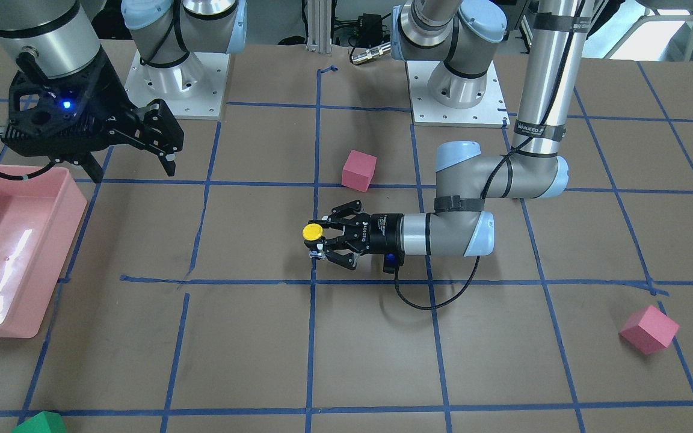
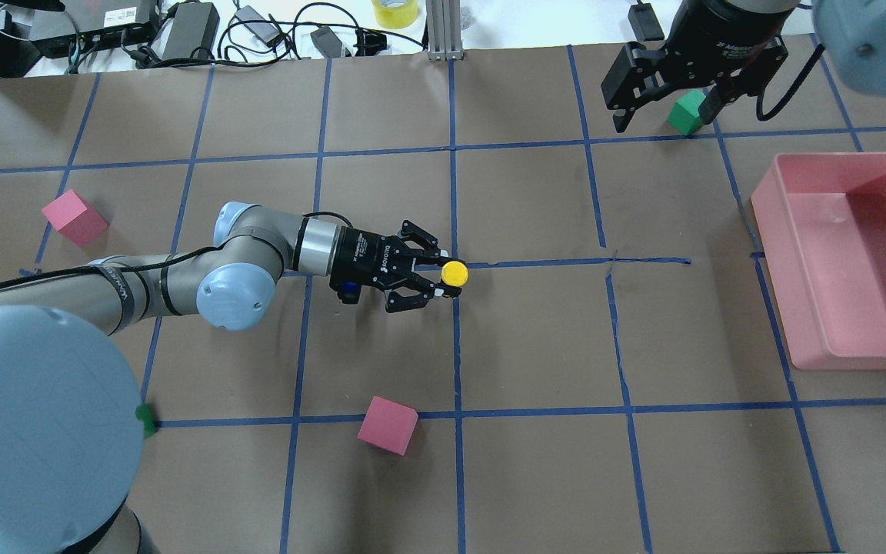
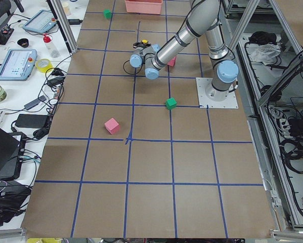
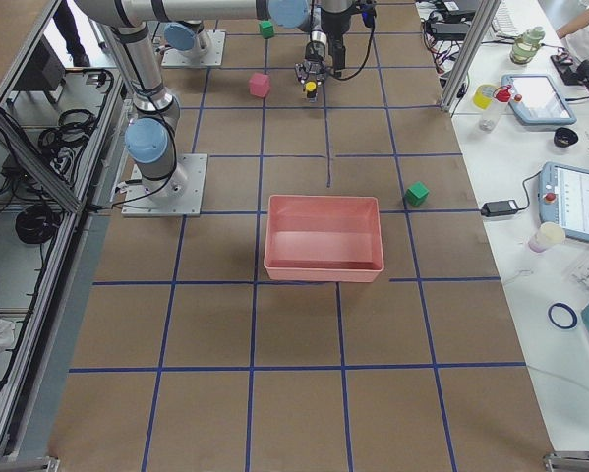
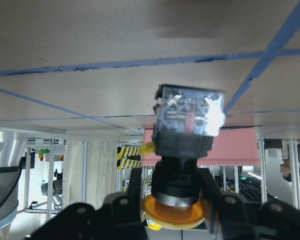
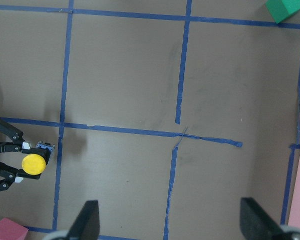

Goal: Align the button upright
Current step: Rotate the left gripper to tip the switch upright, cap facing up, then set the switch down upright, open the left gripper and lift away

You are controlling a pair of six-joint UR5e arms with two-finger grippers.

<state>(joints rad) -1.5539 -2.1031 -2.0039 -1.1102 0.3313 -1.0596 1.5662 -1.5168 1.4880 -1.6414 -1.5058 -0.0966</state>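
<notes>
Two views fill each other's gaps. From overhead the button [image 2: 454, 272] is only a round yellow cap at the tips of the left gripper [image 2: 445, 275], which lies level over the table [image 2: 535, 346]. The left wrist camera shows the rest of the button [image 5: 187, 135]. Its cap is farthest from the lens, its black body is pinched between the fingers [image 5: 120, 210], and its clear silvery base is nearest the camera. So we read that gripper as clamped on the button.

The base does not touch the table, though in both side views the button is too small to judge. The front view cuts off the tray [image 1: 52, 252] at its edge.

The button sits well apart from the tray [image 2: 772, 261], out to the tray's left as the robot sees it. The right gripper [image 2: 662, 108] hangs above bare table, between the tray and the button. Its jaws are spread wide and hold nothing.
</notes>
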